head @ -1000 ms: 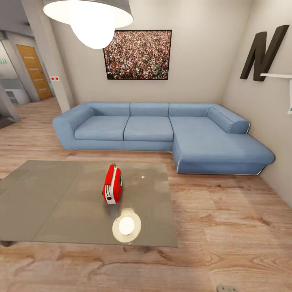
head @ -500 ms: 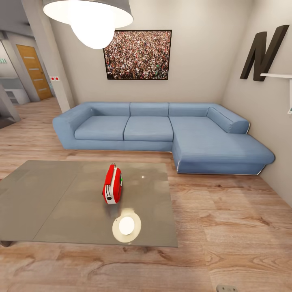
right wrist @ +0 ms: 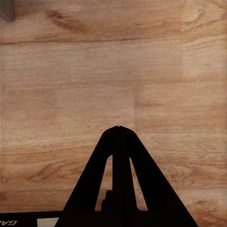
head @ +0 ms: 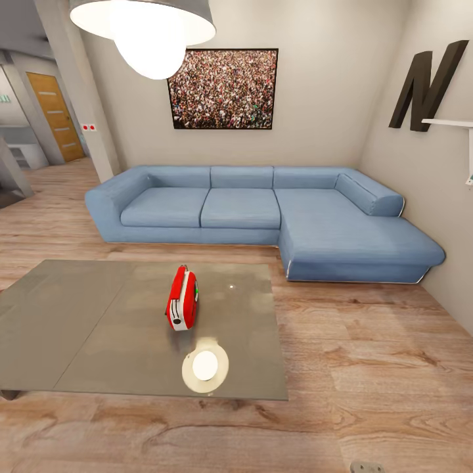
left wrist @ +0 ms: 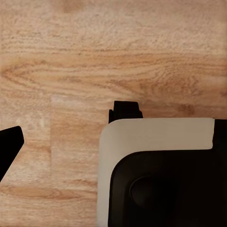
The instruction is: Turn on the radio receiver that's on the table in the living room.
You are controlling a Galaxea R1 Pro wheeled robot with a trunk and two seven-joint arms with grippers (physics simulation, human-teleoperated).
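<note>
The radio receiver point(head: 182, 307) stands upright on its edge near the middle of the table point(head: 79, 328), red front turned to the right, white end toward me, thin wire handle on top. The low grey glossy table sits ahead and to the left in the living room. My left gripper point(left wrist: 116, 142) is open over the wood floor; one black fingertip point(left wrist: 10, 144) shows at the frame's edge. My right gripper point(right wrist: 118, 128) is shut, its two fingers meeting in a point above bare floor. Both hang far from the radio.
A blue L-shaped sofa point(head: 263, 217) runs along the back wall behind the table, under a framed crowd picture point(head: 223, 89). A dark letter N point(head: 427, 85) hangs on the right wall. The lamp point(head: 148, 29) reflects on the tabletop. Wood floor point(head: 368, 368) lies right of the table.
</note>
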